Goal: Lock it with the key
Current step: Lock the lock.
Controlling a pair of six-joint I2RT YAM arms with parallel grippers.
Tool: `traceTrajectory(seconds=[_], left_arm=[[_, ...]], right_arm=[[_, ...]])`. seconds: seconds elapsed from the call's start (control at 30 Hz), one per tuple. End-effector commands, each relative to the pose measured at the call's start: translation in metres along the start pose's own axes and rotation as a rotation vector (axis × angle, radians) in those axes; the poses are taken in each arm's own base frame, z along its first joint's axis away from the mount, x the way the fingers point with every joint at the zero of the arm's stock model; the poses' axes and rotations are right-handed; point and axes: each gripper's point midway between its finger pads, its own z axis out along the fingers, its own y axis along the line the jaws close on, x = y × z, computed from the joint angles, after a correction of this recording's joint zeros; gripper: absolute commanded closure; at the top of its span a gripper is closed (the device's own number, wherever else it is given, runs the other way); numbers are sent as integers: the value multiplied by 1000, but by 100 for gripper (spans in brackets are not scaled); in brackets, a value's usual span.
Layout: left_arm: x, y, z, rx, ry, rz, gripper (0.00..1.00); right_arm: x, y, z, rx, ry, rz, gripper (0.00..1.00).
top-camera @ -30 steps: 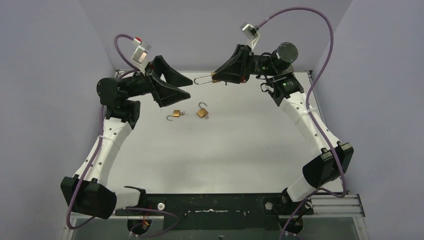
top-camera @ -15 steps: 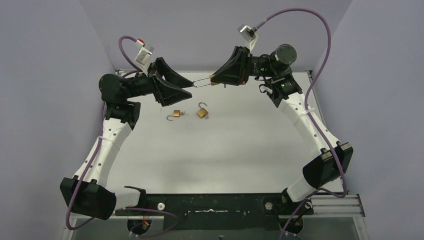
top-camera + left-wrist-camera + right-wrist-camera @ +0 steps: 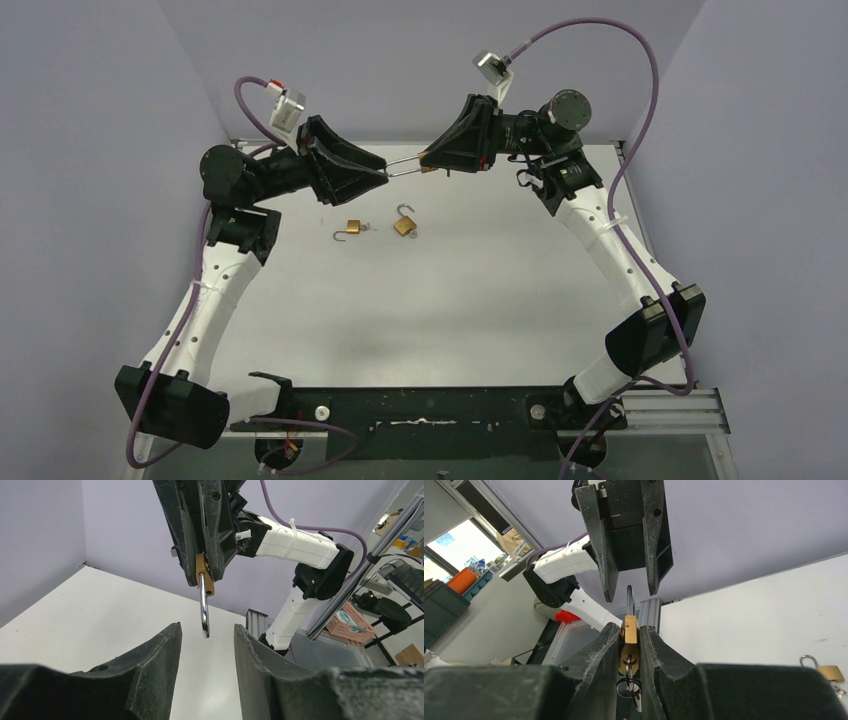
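My right gripper (image 3: 428,160) is shut on the brass body of a long-shackle padlock (image 3: 629,632), held in the air above the back of the table. A key on a ring (image 3: 629,680) sits in its keyhole between my fingers. The silver shackle (image 3: 400,166) points left toward my left gripper (image 3: 383,174). In the left wrist view the shackle's end (image 3: 204,615) hangs just in front of my open left gripper (image 3: 206,636), level with its fingertips and touching neither. The right gripper also shows in the left wrist view (image 3: 202,582).
Two small brass padlocks with open shackles lie on the white table, one (image 3: 349,229) to the left and one (image 3: 404,223) to the right, below the grippers. One of them shows in the right wrist view (image 3: 824,670). Purple walls stand close behind.
My left gripper has partly closed around the shackle's end. My right gripper has shifted slightly left with the padlock.
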Motion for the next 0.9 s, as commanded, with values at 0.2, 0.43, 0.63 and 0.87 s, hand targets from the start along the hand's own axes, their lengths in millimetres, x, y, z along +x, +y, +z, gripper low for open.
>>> traceTrajectory(seconds=[0.2,0.43,0.63,0.87], left_arm=[[-18,-15,8,31,-40,72,72],[-18,-21,15,66,-36,69,100],[-17,-28,18,99,-32,56,100],[-16,-31,24,117,-31,30,100]], right_arm=[[-8,23,1,-36,-17,-82,100],[-7,21,3,-38,-17,-77,100],[-7,18,5,-24,-19,-79,100],[1,6,8,67,11,-111,100]])
